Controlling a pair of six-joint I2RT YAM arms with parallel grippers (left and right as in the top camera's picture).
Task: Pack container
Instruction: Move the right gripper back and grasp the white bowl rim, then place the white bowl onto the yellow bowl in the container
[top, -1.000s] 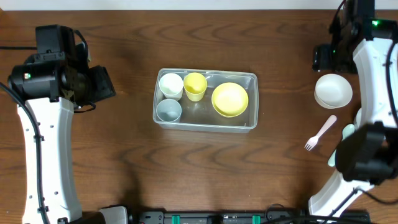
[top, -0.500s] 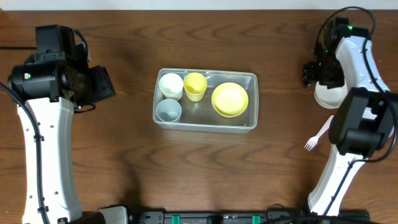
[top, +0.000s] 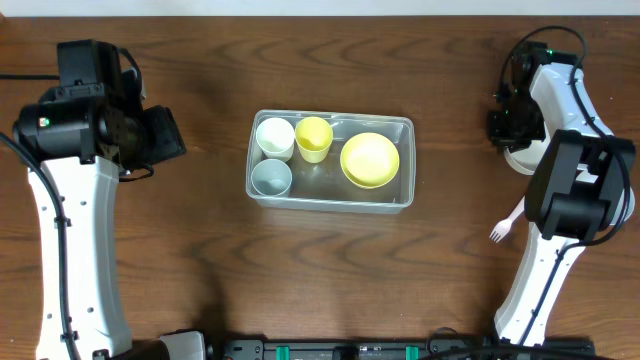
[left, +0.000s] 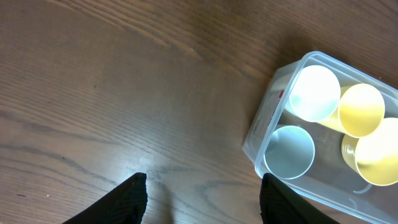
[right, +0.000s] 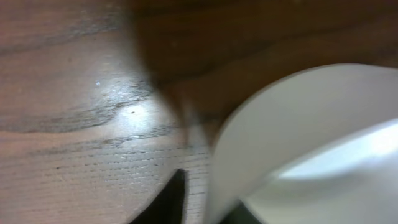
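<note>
The container (top: 405, 199), a clear shallow tub, sits mid-table and holds a white cup (top: 274, 136), a yellow cup (top: 314, 137), a pale blue cup (top: 270, 177) and a yellow bowl (top: 370, 159). My left gripper (top: 165, 135) hangs open to the left of the container (left: 264, 124), its fingers (left: 204, 182) over bare wood. At the far right my right gripper (top: 510, 128) is down on a white bowl (top: 520, 160) that my arm mostly hides. In the right wrist view the bowl's wall (right: 292, 124) stands between the right gripper's (right: 211, 205) narrowed fingers.
A pink fork (top: 510, 222) lies on the wood below the white bowl, beside my right arm. The dark wooden table (top: 330, 280) stretches in front of the container. The table's back edge runs along the top of the overhead view.
My right arm lowered onto the white bowl's left rim. Its fingers have narrowed around the bowl's wall. The left arm has not moved.
</note>
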